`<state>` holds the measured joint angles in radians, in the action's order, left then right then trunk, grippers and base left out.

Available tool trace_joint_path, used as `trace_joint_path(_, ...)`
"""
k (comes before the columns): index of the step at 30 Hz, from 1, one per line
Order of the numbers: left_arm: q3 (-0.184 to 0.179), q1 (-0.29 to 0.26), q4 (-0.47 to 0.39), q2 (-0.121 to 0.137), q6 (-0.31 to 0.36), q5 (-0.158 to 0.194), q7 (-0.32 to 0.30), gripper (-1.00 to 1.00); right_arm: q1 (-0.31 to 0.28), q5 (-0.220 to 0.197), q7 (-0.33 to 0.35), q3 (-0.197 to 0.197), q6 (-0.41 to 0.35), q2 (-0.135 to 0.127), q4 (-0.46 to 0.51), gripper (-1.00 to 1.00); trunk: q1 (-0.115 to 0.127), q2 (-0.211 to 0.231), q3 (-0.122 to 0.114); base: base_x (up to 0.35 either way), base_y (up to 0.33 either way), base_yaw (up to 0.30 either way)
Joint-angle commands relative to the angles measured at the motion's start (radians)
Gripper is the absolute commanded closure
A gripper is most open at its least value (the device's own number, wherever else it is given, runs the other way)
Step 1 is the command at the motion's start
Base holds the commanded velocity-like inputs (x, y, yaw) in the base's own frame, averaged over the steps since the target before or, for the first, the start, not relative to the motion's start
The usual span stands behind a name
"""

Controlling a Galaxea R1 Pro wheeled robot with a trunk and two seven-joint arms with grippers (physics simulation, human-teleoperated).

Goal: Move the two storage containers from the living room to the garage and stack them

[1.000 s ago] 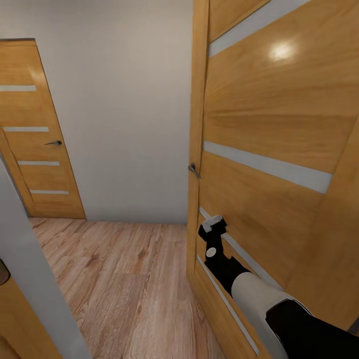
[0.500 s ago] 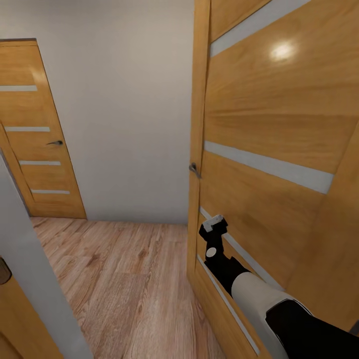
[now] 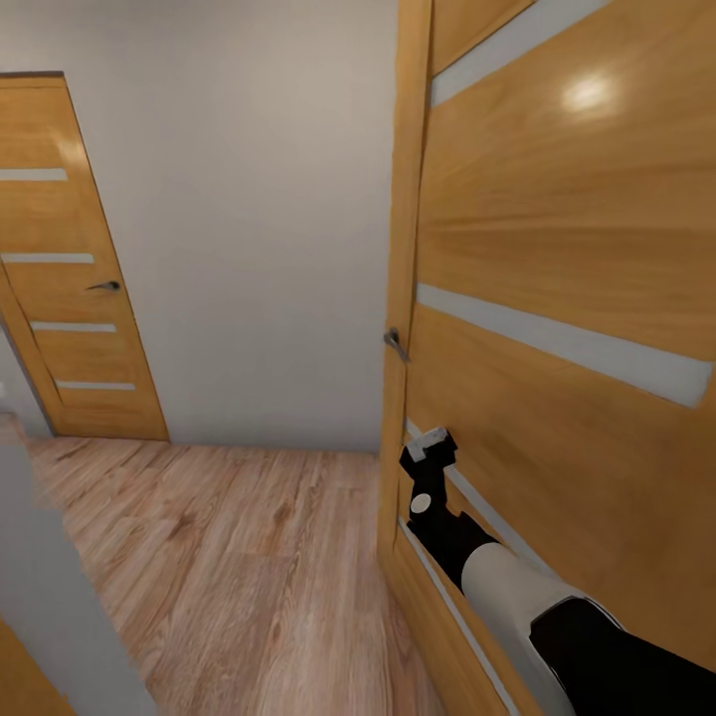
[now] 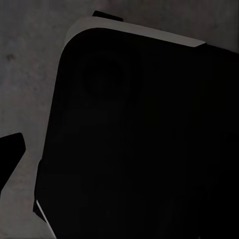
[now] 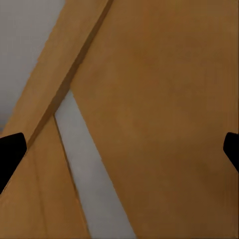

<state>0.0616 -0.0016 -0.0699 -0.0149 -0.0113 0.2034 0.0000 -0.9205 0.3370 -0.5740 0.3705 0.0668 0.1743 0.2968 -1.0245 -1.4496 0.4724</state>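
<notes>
One right arm (image 3: 517, 587) extended beside wooden door (image 3: 567, 328), jaws apart; left jaws' state seemingly indiscernible.

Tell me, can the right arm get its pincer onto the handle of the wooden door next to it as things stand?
Probably yes. The right pincer sits against the near door, below its handle, and nothing lies between them. In the right wrist view the fingertips stand wide apart, facing the door panel.
</notes>
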Motion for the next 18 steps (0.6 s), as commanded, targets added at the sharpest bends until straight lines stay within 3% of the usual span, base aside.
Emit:
trace_joint_path(1,0.006,0.000,-0.001,0.000,-0.001,0.002,0.000,-1.00,-0.001,0.002,-0.009,-0.007,-0.001,0.000,-0.002,-1.00,-0.001,0.000,0.001,0.310,0.000,0.000)
trace_joint_path(18,0.006,0.000,-0.001,0.000,-0.001,0.002,0.000,-1.00,-0.001,0.000,-0.037,-0.007,-0.002,0.000,-0.004,-1.00,-0.001,0.000,0.001,0.319,0.000,0.000)
